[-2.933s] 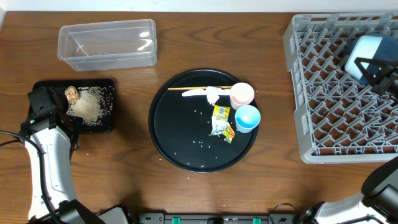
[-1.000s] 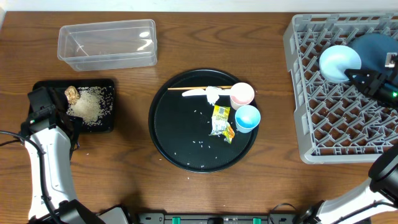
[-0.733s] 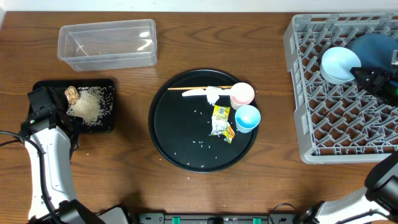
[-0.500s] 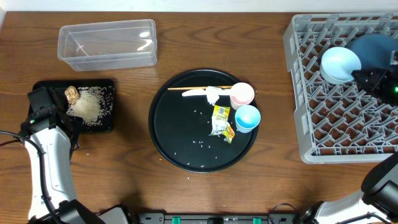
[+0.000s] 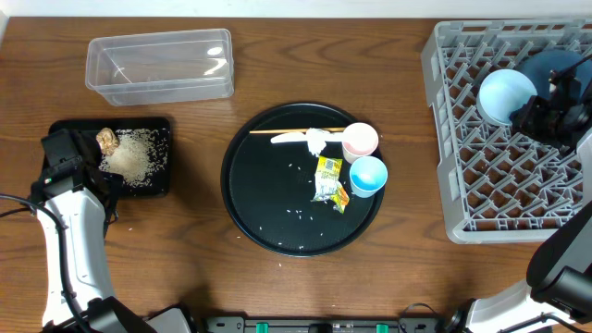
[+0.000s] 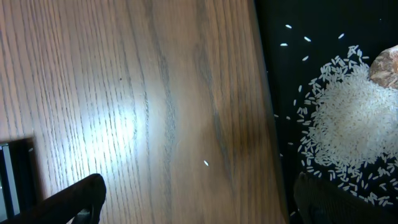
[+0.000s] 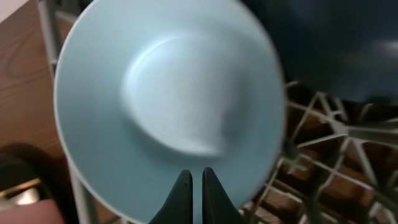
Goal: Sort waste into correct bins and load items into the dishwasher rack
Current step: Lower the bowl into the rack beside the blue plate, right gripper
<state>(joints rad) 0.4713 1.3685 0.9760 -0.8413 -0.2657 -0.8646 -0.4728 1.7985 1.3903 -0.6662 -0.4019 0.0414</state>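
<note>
Brown wood bench [image 5: 296, 55], overhead view. Grey rack [image 5: 442, 139] sits at my right edge. Inside it, far-left part, is the white bowl [image 5: 504, 95] with the pale-blue outside. The dark-blue bowl [image 5: 555, 67] is just beside it, toward the far-right corner. Can't tell if the two touch.

My right end effector [image 7: 195, 177] is closed, fingertips nearly together with nothing between them, right at the pale bowl's rim. Contact with the rim: can't tell. Wrist view is blurred. The pale bowl fills most of it, with the dark one in the upper right.

My left end effector [image 6: 199, 186] is wide open and holding nothing, over bare wood just beside the shallow black tray [image 5: 159, 188]. That tray holds a rice pile [image 5: 134, 157], with the brown lump [image 5: 106, 141] at the pile's far-left edge. A few grains are scattered on the tray, and one stray grain [image 6: 206, 163] is on the wood next to it. The clear tub [image 5: 159, 92] stands farther back, apart from that tray.

Mid-bench is the round black tray [image 5: 268, 185]. On its right side are the pink cup [image 5: 360, 141] and light-blue cup [image 5: 367, 175], both mouth up, just beside each other. The yellow-green wrapper [image 5: 329, 180] lies just left of the blue cup. The tissue [image 5: 316, 141] lies left of the pink cup, against a thin wooden stick [image 5: 287, 131]. More loose grains [image 5: 301, 215] dot the tray's middle and near part.
</note>
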